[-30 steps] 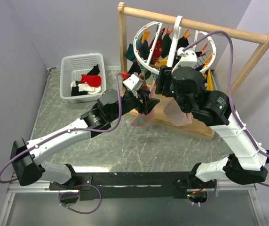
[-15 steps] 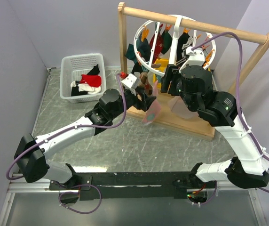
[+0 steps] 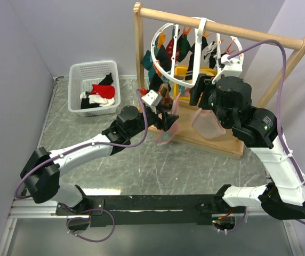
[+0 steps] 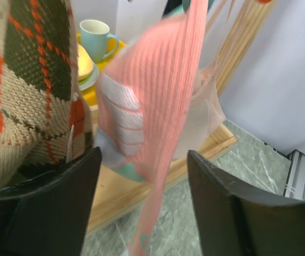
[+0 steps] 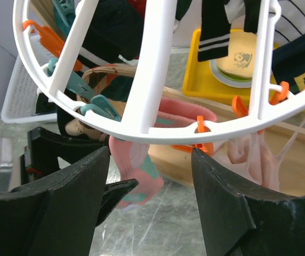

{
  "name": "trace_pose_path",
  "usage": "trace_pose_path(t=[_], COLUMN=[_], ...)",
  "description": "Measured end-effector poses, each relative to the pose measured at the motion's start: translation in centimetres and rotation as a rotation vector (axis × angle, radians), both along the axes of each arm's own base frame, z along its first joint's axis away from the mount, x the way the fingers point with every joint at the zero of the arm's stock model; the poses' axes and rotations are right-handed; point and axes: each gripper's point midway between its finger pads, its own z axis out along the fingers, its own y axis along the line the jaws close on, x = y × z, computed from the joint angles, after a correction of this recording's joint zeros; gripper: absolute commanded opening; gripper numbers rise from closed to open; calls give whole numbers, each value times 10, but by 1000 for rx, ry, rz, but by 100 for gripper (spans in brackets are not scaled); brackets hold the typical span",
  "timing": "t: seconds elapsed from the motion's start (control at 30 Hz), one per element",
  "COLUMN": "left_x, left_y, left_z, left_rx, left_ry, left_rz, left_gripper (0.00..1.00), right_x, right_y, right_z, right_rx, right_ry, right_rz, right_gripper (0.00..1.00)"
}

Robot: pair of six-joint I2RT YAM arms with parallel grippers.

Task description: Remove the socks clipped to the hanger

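The white ring hanger (image 3: pixel 195 50) hangs from the wooden frame's rail with socks (image 3: pixel 166 56) of mixed colours on its orange clips. A pink ribbed sock (image 4: pixel 158 101) with teal marks hangs between the spread fingers (image 4: pixel 51 208) of my left gripper (image 4: pixel 144 160), with a gap on each side. In the top view the left gripper (image 3: pixel 169 118) is below the ring's left side. My right gripper (image 5: pixel 151 154) is open just under the ring's rim (image 5: pixel 158 128), beside an orange clip (image 5: pixel 200 130) that holds the pink sock (image 5: pixel 136 170).
A white basket (image 3: pixel 95 69) with several loose socks stands at the back left. The tall wooden frame (image 3: pixel 137 48) and its base board (image 3: pixel 206 140) cross behind both grippers. A yellow tray (image 5: pixel 195 80) and a teal mug (image 4: pixel 96 37) sit on the base. An argyle sock (image 4: pixel 24 90) hangs close on the left.
The left gripper has moved lower under the ring and spread wider. The right arm has shifted right, and the hanger has swung with it.
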Motion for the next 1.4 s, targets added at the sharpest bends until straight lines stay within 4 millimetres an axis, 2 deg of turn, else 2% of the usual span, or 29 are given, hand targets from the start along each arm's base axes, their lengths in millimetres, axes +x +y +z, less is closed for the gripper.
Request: trace_pose_path(t=[0.03,0.1,0.13,0.17,0.37,0.53,0.63,0.8,0.93,1.13,1.4], left_x=[1,1,1,2,-4,-19,-26,-32,-37,-52,-64], left_y=[-2,-7,-8,-10,-17,-32,-34,-29,-22,-9,1], left_z=[-3,-10,-13,-17,-21,-2,5,7,9,25,50], left_rx=[1,3,6,11,61,115,144,198,224,210,135], left_ry=[5,19,27,32,27,-16,-28,-33,-37,-69,-119], left_rz=[-6,-17,-21,-25,-20,0,36,109,153,178,183], left_gripper=[50,28,7,1,1,1,1,1,1,1,1], right_x=[0,-1,0,0,-3,-10,-16,-14,-6,2,7], right_y=[-1,-3,-4,-5,-2,6,16,37,46,56,68], right_z=[0,0,-1,-1,-1,1,3,15,7,0,-2], right_rx=[1,3,3,3,19,65,78,103,95,110,201], right_ry=[-1,-3,-4,-3,1,13,28,30,54,84,112], right_rz=[-1,-5,-7,-9,13,53,82,104,93,70,39], right_gripper=[71,71,71,71,74,74,75,73,73,77,72])
